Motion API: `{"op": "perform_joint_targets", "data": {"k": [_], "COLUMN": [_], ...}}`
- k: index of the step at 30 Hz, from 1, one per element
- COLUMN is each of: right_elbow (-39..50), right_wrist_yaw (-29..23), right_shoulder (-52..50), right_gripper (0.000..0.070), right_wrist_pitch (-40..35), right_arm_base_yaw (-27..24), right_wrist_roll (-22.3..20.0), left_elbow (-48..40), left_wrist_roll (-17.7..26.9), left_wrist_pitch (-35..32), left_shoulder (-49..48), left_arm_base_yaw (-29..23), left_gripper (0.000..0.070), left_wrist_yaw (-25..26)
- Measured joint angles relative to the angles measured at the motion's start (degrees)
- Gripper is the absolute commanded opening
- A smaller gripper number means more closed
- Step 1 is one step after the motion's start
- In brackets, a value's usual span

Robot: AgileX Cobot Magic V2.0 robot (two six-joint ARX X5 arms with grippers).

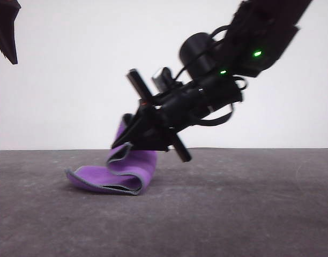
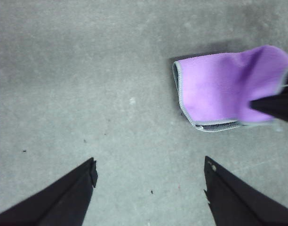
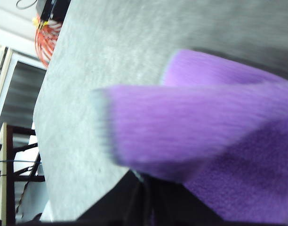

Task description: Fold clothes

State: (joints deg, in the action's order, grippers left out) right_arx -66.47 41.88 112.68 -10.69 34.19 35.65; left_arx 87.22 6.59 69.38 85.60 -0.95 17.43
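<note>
One edge of the cloth (image 1: 133, 167) was pinched in the right gripper (image 1: 123, 143), mid-fold over itself. Next came laying it flat and releasing; the left gripper (image 2: 148, 188) hung wide and empty.

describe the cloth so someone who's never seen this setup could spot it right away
Look at the grey table in front of the white wall, a little left of centre. There, under the right gripper, which is shut on one raised edge, lies the cloth, small, soft and partly doubled over. It is bright purple with grey stitched edging, the one coloured thing on the table; the left gripper hangs open, apart from it.
</note>
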Motion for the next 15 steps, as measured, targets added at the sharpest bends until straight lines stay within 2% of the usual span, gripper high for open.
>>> {"op": "perform_joint_targets", "data": {"k": [5, 7, 9, 10, 11, 15], "right_elbow": [-4.33, -4.51, -4.53, -4.53, -4.53, -4.53], "right_wrist_yaw": [0.01, 0.01, 0.14, 0.39, 0.85, 2.97], "right_shoulder": [2.56, 2.65, 2.65, 2.65, 2.65, 2.65], "right_gripper": [0.0017, 0.0160, 0.0379, 0.0456, 0.0494, 0.0499], "right_wrist_pitch": [1.82, 1.86, 1.85, 1.86, 1.89, 2.05], "right_arm_base_yaw": [1.35, 1.48, 1.54, 1.56, 1.56, 1.47], "right_wrist_roll": [0.49, 0.43, 0.41, 0.42, 0.42, 0.19], "left_elbow": [0.00, 0.00, 0.00, 0.00, 0.00, 0.00], "left_wrist_roll": [0.00, 0.00, 0.00, 0.00, 0.00, 0.00], "left_wrist_pitch": [0.00, 0.00, 0.00, 0.00, 0.00, 0.00], "left_shoulder": [0.00, 0.00, 0.00, 0.00, 0.00, 0.00], "left_arm_base_yaw": [0.00, 0.00, 0.00, 0.00, 0.00, 0.00], "left_gripper": [0.0436, 0.0436, 0.0436, 0.0436, 0.0436, 0.0436], "left_wrist_yaw": [0.00, 0.00, 0.00, 0.00, 0.00, 0.00]}}
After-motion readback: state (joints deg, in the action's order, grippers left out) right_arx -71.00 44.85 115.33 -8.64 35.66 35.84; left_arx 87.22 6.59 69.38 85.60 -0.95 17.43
